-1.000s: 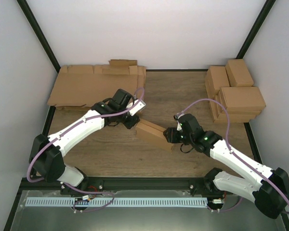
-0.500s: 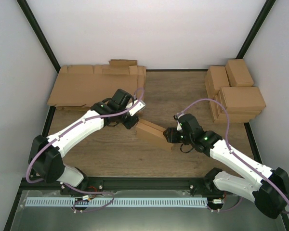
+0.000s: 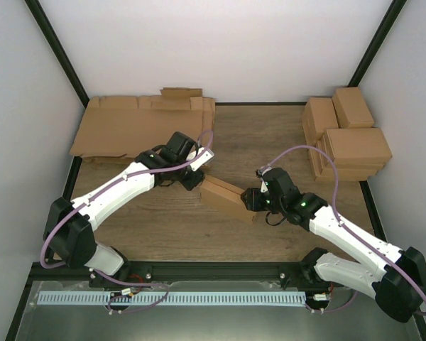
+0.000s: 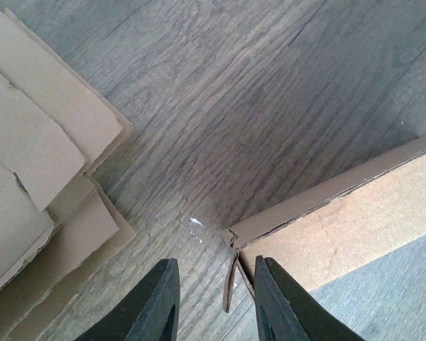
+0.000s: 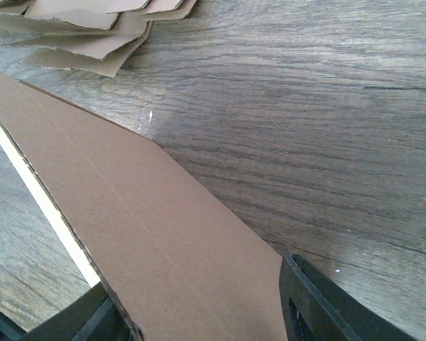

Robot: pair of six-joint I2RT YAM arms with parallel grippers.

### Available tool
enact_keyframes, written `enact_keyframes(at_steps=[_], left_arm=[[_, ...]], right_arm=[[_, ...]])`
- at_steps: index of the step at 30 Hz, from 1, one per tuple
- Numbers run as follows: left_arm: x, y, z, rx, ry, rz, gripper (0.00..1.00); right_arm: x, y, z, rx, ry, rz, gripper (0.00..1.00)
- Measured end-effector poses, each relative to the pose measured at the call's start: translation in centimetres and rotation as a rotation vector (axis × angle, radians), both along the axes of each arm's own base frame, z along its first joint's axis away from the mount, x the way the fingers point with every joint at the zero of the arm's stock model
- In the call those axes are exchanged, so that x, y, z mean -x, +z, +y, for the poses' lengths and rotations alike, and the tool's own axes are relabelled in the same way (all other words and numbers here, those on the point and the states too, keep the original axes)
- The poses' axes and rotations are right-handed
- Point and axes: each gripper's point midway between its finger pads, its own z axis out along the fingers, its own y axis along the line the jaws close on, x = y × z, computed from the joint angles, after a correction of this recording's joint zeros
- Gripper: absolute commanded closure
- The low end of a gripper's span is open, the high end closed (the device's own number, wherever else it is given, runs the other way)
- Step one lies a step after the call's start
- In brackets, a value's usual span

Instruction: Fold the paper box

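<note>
The paper box (image 3: pixel 226 199) lies slantwise mid-table as a shallow brown part-folded shape. My right gripper (image 3: pixel 253 202) is shut on its near right end. In the right wrist view the box's brown panel (image 5: pixel 149 234) fills the space between the two fingers (image 5: pixel 319 305). My left gripper (image 3: pixel 199 177) sits at the box's far left end, open. In the left wrist view a thin corner flap (image 4: pixel 231 284) of the box (image 4: pixel 341 227) stands loose between my left gripper's (image 4: pixel 216 307) jaws, close to the right finger (image 4: pixel 277 305).
A pile of flat cardboard sheets (image 3: pixel 142 126) lies at the back left, and its edges show in the left wrist view (image 4: pixel 35 163) and the right wrist view (image 5: pixel 92 28). Stacked closed brown boxes (image 3: pixel 348 138) stand at the back right. Black frame rails border the table.
The left gripper has shifted slightly at the box's left end. The box and the right arm have stayed where they were.
</note>
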Motion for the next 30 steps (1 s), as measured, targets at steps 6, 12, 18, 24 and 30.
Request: enact_keyframes(at_steps=[6, 12, 18, 24, 30], left_arm=[[-0.12, -0.03, 0.14, -0.008, 0.006, -0.006, 0.77], [0.02, -0.20, -0.12, 0.004, 0.002, 0.010, 0.95], [0.13, -0.47, -0.45, 0.020, 0.008, 0.033, 0.96], [0.18, -0.46, -0.56, 0.047, 0.054, 0.063, 0.96], [0.06, -0.55, -0.74, 0.105, 0.131, 0.088, 0.96]], right_arm=[[-0.04, 0.01, 0.04, 0.001, 0.000, 0.002, 0.49], [-0.04, 0.03, 0.04, 0.002, 0.000, 0.003, 0.49], [-0.13, 0.10, 0.10, 0.006, 0.002, 0.004, 0.49], [-0.12, 0.08, 0.10, 0.007, 0.002, 0.005, 0.49], [-0.15, 0.05, 0.13, 0.007, 0.003, 0.005, 0.49]])
